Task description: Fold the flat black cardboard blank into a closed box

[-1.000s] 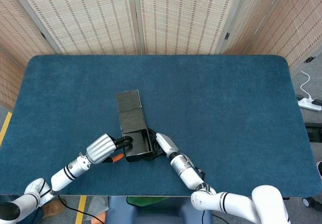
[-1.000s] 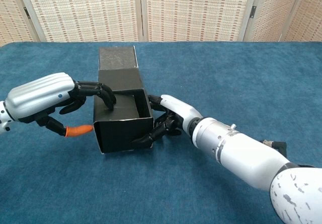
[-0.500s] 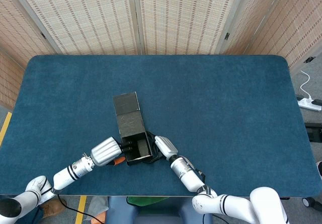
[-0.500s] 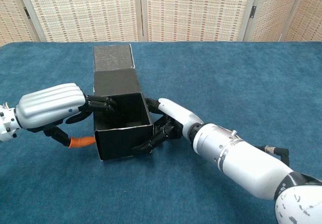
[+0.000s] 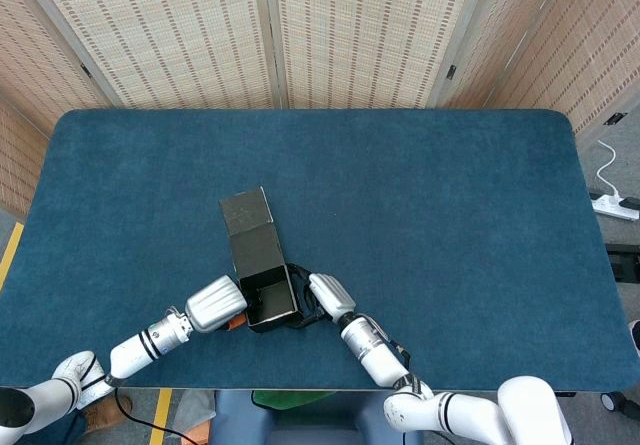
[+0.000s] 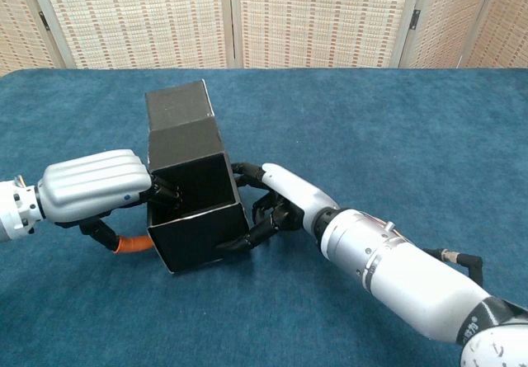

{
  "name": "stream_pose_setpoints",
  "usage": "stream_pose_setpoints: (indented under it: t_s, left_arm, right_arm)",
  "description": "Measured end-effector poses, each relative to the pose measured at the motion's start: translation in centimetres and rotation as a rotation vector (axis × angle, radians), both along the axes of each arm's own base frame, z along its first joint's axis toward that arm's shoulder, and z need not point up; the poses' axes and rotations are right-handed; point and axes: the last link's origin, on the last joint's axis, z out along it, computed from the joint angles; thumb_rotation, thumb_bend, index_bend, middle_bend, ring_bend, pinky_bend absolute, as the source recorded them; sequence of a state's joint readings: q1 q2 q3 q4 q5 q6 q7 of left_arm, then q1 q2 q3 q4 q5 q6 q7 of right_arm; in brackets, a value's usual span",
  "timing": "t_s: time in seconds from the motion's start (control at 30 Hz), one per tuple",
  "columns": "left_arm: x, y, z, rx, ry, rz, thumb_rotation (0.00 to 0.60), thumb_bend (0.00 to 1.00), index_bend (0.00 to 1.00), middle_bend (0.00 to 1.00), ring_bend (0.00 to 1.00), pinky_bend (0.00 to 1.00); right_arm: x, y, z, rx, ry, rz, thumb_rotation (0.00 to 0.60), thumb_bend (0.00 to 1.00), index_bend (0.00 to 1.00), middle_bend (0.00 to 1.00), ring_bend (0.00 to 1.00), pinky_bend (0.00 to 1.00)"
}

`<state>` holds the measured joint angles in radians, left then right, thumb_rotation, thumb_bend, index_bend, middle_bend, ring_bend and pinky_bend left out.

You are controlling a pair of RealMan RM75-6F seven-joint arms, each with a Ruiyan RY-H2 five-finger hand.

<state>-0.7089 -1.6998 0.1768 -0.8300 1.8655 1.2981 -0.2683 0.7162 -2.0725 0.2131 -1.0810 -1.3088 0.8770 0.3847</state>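
While the black box [image 5: 262,265] sits near the table's [image 5: 450,215] front edge in the head view, its long axis runs from the robot up and slightly left, the lid flap at the far end. In the chest view, the left hand [image 6: 92,187] hooks fingers inside the open body and the right hand [image 6: 276,202] grips the opposite wall; the lid likely closes next.

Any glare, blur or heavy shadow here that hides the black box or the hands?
Head view: even light, sharp, no glare; the box interior reads as plain dark. Chest view: also sharp; soft sheen on the left hand and right hand, and the left fingers fade into shadow inside the box.
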Motion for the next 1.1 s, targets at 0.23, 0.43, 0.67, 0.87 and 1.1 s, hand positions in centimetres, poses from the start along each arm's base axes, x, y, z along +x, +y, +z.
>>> stream_pose_setpoints:
  t_s: [0.23, 0.43, 0.67, 0.87, 1.1]
  left_arm:
    - [0.2, -0.1, 0.4, 0.021, -0.041, -0.002, 0.6, 0.35, 0.53, 0.53, 0.84, 0.94]
    - [0.3, 0.2, 1.4, 0.05, -0.066, 0.009, 0.6, 0.35, 0.36, 0.34, 0.82, 0.94]
    - [0.6, 0.7, 3.2, 0.085, -0.123, 0.031, 0.6, 0.35, 0.25, 0.26, 0.81, 0.94]
    - [0.8, 0.8, 4.9, 0.06, -0.235, 0.103, 0.6, 0.35, 0.22, 0.24, 0.8, 0.95]
    - [0.6, 0.6, 6.6, -0.063, -0.423, 0.291, 0.6, 0.35, 0.14, 0.2, 0.79, 0.95]
  right_arm:
    - [0.0, 0.1, -0.1, -0.001, -0.007, -0.005, 0.6, 0.11, 0.4, 0.45, 0.72, 1.0]
    - [0.1, -0.3, -0.2, -0.01, -0.017, -0.035, 0.6, 0.11, 0.4, 0.45, 0.72, 1.0]
    - [0.3, -1.5, -0.4, -0.027, -0.023, -0.103, 0.6, 0.11, 0.4, 0.42, 0.72, 1.0]
    - [1.6, -2.2, -1.3, -0.025, -0.025, -0.151, 0.6, 0.11, 0.16, 0.24, 0.69, 1.0]
    - [2.7, -1.3, -2.4, 0.0, -0.005, -0.127, 0.6, 0.03, 0.0, 0.04, 0.64, 1.0]
